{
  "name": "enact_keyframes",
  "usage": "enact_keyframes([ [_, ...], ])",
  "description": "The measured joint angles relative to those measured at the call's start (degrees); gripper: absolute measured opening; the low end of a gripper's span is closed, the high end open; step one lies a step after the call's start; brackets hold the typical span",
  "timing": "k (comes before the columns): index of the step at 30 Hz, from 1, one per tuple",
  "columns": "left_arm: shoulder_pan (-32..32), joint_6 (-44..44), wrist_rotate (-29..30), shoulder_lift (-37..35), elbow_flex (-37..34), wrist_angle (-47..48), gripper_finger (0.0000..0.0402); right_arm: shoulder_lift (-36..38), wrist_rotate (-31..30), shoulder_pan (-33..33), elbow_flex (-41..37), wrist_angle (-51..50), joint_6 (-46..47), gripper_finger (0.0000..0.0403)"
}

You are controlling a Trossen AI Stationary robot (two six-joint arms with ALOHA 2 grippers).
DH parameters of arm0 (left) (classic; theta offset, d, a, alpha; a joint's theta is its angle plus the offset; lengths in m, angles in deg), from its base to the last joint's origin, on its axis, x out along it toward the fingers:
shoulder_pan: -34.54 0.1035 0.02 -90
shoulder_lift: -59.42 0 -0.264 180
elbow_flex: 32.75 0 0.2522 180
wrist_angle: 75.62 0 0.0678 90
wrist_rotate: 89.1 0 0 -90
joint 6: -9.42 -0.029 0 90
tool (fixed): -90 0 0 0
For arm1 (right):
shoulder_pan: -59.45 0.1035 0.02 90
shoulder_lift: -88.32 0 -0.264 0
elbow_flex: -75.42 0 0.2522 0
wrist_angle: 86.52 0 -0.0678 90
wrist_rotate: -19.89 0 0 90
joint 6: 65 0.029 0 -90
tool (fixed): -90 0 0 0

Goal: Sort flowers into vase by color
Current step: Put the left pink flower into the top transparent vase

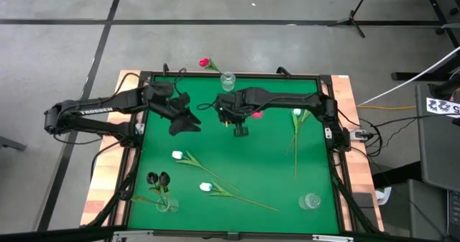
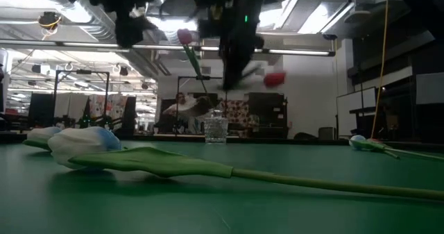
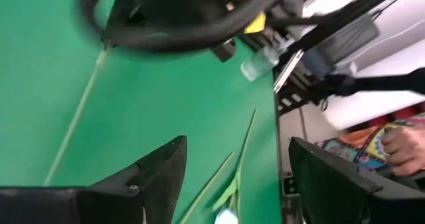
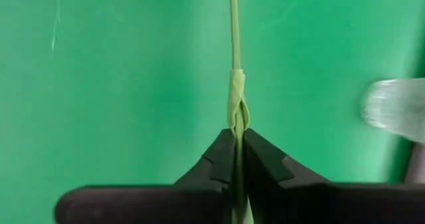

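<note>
Pink flower (image 1: 256,115) is hanging by its stem in the clamped right gripper (image 4: 238,144); left gripper (image 3: 232,177) is hovering open nearby.

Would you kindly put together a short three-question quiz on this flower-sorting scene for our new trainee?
1. True or false: the right gripper is shut on a thin green flower stem.
2. Which flowers stand in the vase at the near left corner of the green mat? A) pink-red B) near-black C) white
3. Fill in: the left gripper is ____, holding nothing.

Key
1. True: in the right wrist view the fingers pinch the stem.
2. B: the two near-black tulips.
3. open: in the left wrist view the fingers stand wide apart above the mat.
</note>
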State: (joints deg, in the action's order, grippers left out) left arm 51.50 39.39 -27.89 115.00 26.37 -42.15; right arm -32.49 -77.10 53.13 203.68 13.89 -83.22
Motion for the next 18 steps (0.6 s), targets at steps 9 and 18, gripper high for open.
enact_keyframes([
  [9, 5.78, 2.11, -8.19, 0.26, 2.00, -2.94, 0.0258, 0.21, -10.00, 3.81, 19.33, -12.64, -12.25, 0.0026],
  [18, 8.53, 5.74, -15.00, 3.26, 2.02, -8.05, 0.0258, 0.16, -16.79, 9.80, 20.28, -10.98, -22.60, 0.0020],
])
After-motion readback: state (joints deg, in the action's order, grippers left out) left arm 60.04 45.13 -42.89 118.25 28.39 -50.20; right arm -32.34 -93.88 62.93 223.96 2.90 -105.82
